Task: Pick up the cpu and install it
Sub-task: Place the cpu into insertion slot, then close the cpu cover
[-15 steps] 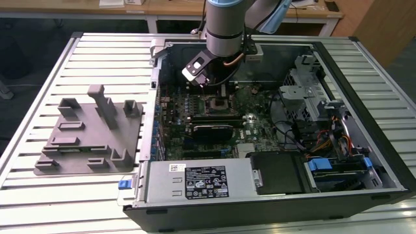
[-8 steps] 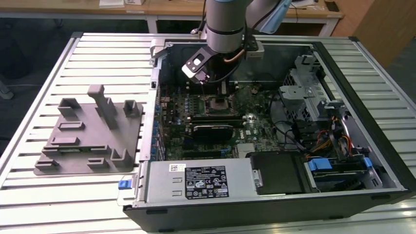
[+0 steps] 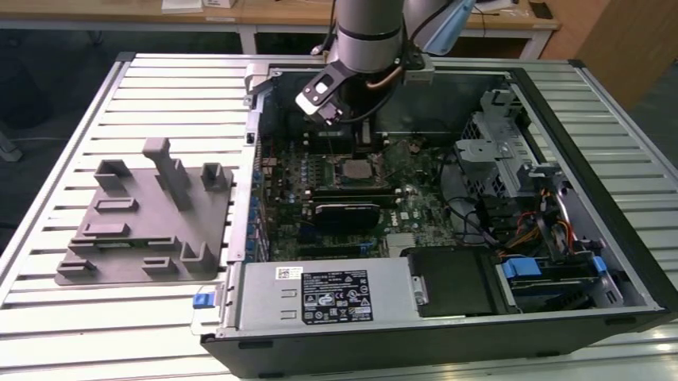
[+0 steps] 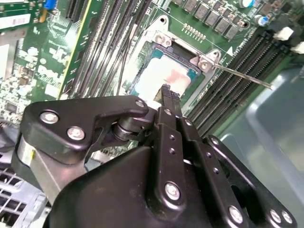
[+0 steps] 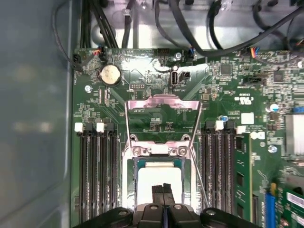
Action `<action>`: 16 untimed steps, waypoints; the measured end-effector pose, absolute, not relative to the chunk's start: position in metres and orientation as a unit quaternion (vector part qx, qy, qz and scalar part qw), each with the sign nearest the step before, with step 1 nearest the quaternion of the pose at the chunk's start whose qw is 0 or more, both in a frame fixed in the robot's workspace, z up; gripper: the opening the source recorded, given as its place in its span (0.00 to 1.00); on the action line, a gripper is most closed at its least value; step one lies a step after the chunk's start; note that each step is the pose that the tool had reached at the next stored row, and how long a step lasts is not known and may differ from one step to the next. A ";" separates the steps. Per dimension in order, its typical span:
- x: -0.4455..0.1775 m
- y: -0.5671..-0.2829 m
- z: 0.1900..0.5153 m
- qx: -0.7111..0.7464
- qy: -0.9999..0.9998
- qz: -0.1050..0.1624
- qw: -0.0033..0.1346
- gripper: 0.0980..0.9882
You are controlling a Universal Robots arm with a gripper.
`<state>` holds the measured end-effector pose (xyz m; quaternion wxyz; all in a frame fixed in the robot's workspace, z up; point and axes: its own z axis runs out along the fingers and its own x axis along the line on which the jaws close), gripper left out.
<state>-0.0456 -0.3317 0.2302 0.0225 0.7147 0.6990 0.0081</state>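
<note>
Directly under the black claw, pinched fully shut and empty, the flat silvery-white square cpu lies within the shiny metal-framed socket.

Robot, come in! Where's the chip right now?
Gripper shut, tips over cpu. It lies flat in socket. Socket lid flipped up, out of the way.

The computer case lies open on the slatted table, and the tray sits on the table just beside it, on the exterior view's left. Inside the case the motherboard lies flat, with the power supply box along the edge nearest that camera and the drive cage on the exterior view's right. The cpu lies in the socket on the motherboard, with memory slots on either side, and the gripper hangs directly over the cpu.
</note>
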 end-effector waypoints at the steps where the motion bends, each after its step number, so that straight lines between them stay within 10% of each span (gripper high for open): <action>1: -0.046 -0.332 0.234 0.715 0.699 0.008 0.023 0.01; 16: -0.046 -0.332 0.244 0.715 0.699 0.008 0.023 0.01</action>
